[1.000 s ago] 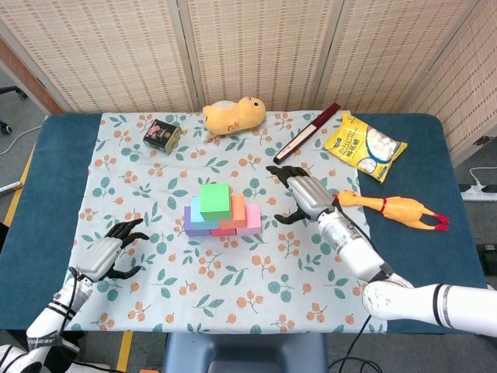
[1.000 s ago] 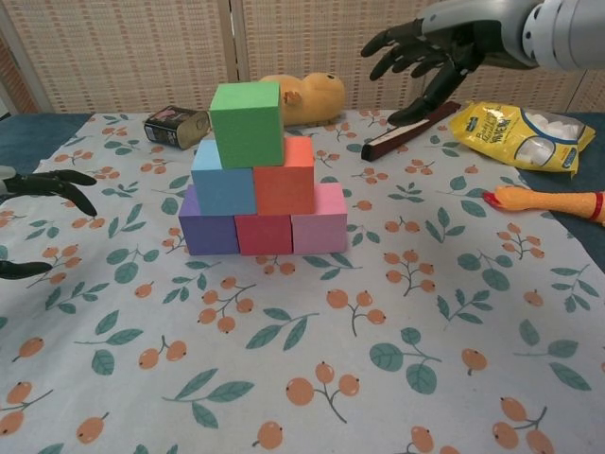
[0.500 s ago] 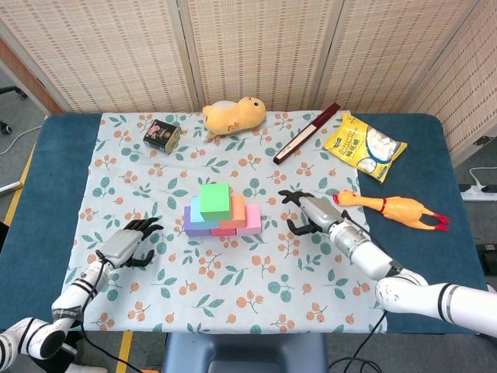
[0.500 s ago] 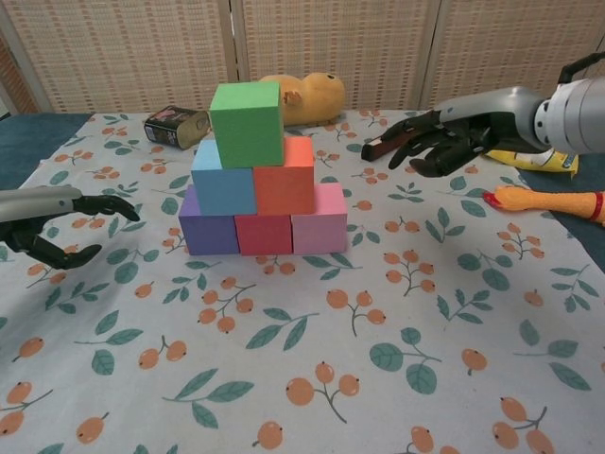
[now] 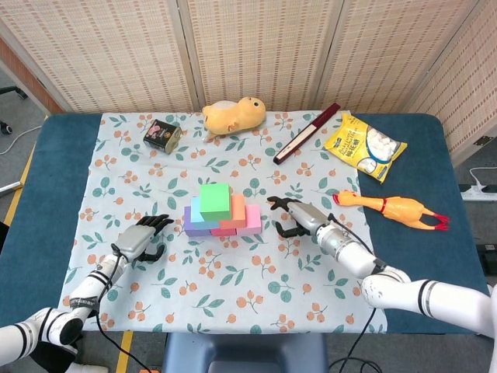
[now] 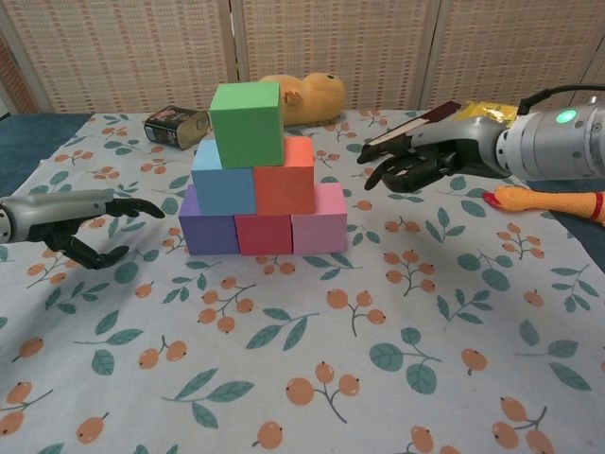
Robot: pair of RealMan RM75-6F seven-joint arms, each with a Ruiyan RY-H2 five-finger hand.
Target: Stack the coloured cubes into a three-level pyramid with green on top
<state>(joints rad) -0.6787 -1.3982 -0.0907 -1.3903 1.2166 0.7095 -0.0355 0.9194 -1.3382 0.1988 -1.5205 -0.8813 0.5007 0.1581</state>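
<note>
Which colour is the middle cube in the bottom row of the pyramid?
The middle bottom cube is red, clearest in the chest view.

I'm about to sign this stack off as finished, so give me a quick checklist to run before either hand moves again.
1. Green cube on top of the pyramid: ok.
2. Middle level, blue cube beside orange cube: ok.
3. Bottom level, purple cube, red cube, pink cube in a row: ok.
4. Left hand holds nothing, apart from the stack: ok.
5. Right hand holds nothing, apart from the stack: ok.
6. Cubes squarely aligned front to back: cannot tell.
</note>
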